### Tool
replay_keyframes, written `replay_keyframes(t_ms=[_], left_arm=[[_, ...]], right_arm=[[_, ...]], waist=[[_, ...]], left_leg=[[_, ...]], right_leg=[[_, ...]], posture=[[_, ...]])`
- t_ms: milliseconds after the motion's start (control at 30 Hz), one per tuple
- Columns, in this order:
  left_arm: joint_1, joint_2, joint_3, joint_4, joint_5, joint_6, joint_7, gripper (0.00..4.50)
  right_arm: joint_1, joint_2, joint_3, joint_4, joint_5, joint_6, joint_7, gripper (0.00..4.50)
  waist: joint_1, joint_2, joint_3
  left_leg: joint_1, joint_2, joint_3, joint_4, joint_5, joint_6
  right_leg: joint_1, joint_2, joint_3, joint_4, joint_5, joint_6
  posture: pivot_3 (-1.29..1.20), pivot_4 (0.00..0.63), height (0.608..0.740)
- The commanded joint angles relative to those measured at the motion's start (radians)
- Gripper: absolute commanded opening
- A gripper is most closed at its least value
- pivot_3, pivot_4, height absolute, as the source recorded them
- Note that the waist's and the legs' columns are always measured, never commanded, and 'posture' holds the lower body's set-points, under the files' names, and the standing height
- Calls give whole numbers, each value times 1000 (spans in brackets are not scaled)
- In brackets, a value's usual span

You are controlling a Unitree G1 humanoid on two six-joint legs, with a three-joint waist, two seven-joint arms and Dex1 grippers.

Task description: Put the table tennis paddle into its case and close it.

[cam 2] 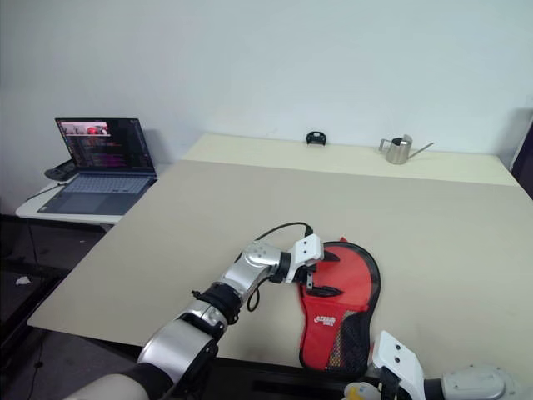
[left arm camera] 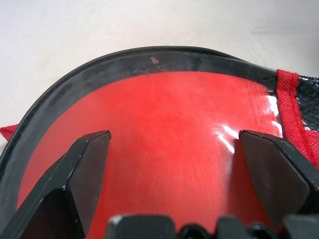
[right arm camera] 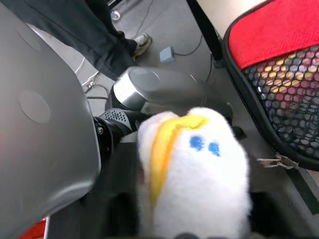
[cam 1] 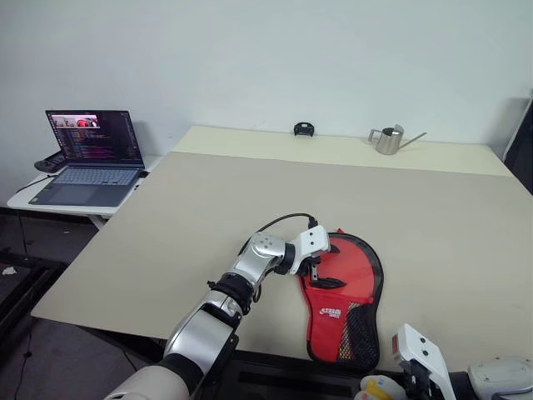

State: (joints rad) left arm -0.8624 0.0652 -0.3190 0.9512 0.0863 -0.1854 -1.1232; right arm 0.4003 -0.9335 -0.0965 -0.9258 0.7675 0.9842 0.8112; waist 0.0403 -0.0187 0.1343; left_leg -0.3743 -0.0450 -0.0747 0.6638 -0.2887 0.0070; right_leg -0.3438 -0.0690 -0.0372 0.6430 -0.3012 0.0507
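We are holding our left fingers (left arm camera: 84,174) spread wide over the paddle (left arm camera: 169,149) inside the case (cam 1: 346,292). Right fingers: around a white plush toy. Pressing carelessly could be shoving the case along the surface (cam 1: 208,208).

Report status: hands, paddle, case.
Left hand open over red rubber paddle face, inside red fabric case. Right hand around white plush toy near case's mesh end.

Case (cam 1: 341,300) red, black mesh, white logo.
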Motion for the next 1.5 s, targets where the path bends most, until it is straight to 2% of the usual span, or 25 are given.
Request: replay_keyframes(t_ms=[33, 233, 367, 533, 667, 833, 967, 1133, 1267, 1367, 1500], left_arm=[[55, -9, -88, 67, 91, 20, -5, 4500], [57, -18, -88, 59, 86, 15, -10, 4500], [66, -11, -71, 14, 60, 19, -30, 4500], [97, 36, -38, -136, 2, 52, -77, 4500], [134, 63, 14, -308, -76, 98, -81, 4500], [186, 127, 60, -572, -168, 228, -76, 4500], [264, 226, 135, -783, -236, 370, -29, 4500], [387, 319, 273, -1002, -307, 544, 104, 4500], [448, 357, 353, -1083, -308, 597, 232, 4500], [481, 394, 373, -1114, -301, 601, 259, 4500], [488, 442, 365, -1092, -282, 569, 268, 4500]], right_arm=[[-17, 8, -55, -17, 89, 5, -4, 3122], [-121, -2, -186, 27, 272, 28, -59, 3122], [-227, 14, -215, 134, 296, 24, -119, 3122], [-387, 58, -116, 271, 165, -38, -171, 3122], [-448, 61, -64, 356, 71, -113, -120, 3122], [-528, 54, -62, 500, -17, -218, -38, 3122], [-638, 82, -35, 696, -129, -331, -11, 3122], [-755, 91, -15, 942, -244, -459, 51, 3122], [-862, 79, -37, 1143, -301, -541, 90, 3122], [-932, 72, -51, 1228, -327, -572, 101, 3122], [-930, 66, -57, 1214, -336, -570, 118, 3122]], waist=[[0, 0, 0], [0, 0, 0], [1, -1, 1], [-6, 2, 0], [-16, 3, 7], [-20, 6, 27], [-27, 8, 31], [-40, 10, 33], [-38, 13, 36], [-39, 14, 37], [-37, 14, 37]], left_leg=[[0, 0, 0, 0, 0, 0], [0, 0, 0, 0, 0, 0], [0, 0, 0, 0, 0, 0], [-4, 0, 0, -1, 0, 0], [-8, 0, 0, -1, 0, -1], [-8, 0, 0, -1, 0, -1], [-8, 0, 0, -1, 1, -2], [-8, 0, 1, -1, 3, -5], [-8, 0, 1, -1, 3, -6], [-8, 0, 1, -1, 4, -7], [-9, 0, 1, -1, 4, -7]], right_leg=[[0, 0, 0, 0, 0, 0], [0, 0, 0, 0, 0, -1], [1, -1, -1, -1, 1, -1], [-5, -1, 0, 0, 0, -3], [-9, -1, 0, 1, 0, -4], [-11, -1, 1, 3, -1, -5], [-11, -1, 1, 3, -1, -5], [-11, -1, 2, 2, -1, -5], [-11, -1, 2, 3, -1, -5], [-11, -1, 2, 3, -1, -5], [-11, -1, 1, 2, -1, -5]], posture=[[0, 150, 740], [0, 150, 740], [0, 150, 740], [0, 150, 740], [0, 150, 740], [0, 150, 740], [0, 150, 740], [0, 150, 740], [0, 150, 740], [0, 150, 740], [0, 150, 740]])
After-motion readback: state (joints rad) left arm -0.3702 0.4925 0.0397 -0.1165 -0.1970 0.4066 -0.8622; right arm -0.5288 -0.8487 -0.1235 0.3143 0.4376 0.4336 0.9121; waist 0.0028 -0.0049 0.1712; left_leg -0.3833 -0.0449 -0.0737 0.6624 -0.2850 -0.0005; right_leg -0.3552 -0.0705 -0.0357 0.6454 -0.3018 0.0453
